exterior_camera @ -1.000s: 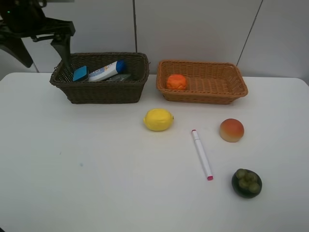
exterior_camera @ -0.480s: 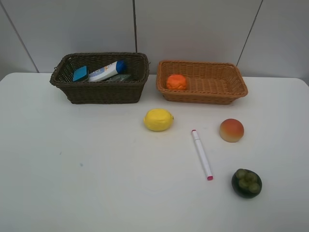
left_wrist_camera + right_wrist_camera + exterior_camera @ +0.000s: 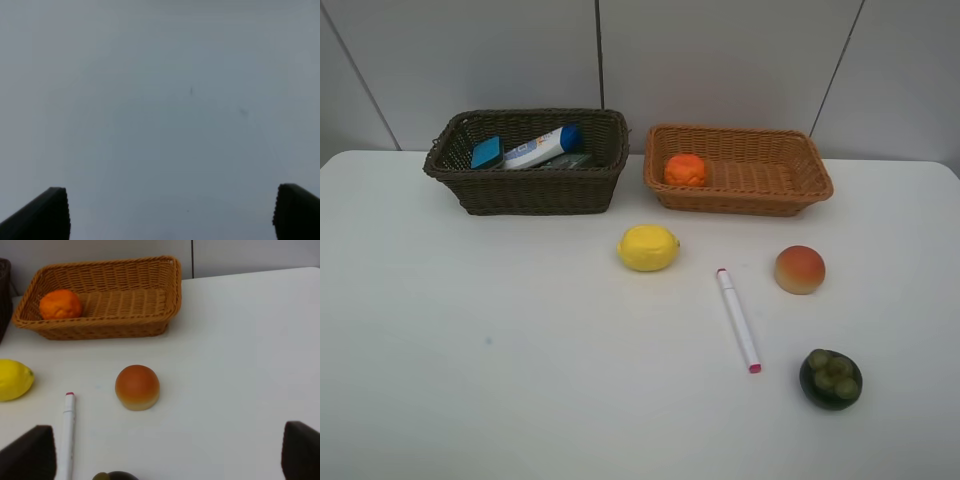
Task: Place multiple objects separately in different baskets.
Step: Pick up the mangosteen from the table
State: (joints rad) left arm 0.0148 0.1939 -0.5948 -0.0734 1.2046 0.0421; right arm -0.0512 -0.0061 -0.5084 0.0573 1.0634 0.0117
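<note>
Left fingers (image 3: 47, 216) and right fingers (image 3: 30, 455) are spread apart, empty; a peach (image 3: 137, 386) is seen near the tan basket (image 3: 110, 329).

Dark green pump bottle (image 3: 567, 160) sits in the dark brown basket (image 3: 525, 190), just beside the light orange-tan basket (image 3: 740, 198). It is mostly hidden under the white blue-capped tube (image 3: 542, 147) and behind the wall. Tube print is too small to read.

In the right wrist view, lemon (image 3: 14, 380), marker (image 3: 67, 435) and mangosteen (image 3: 112, 475), in front of the light orange-tan basket, are all cut off by the frame edge. The mangosteen is a sliver.

Left gripper (image 3: 172, 215) and right gripper (image 3: 165, 452) show only cropped fingertips (image 3: 47, 215). The pale surface under the left gripper is blurred.
</note>
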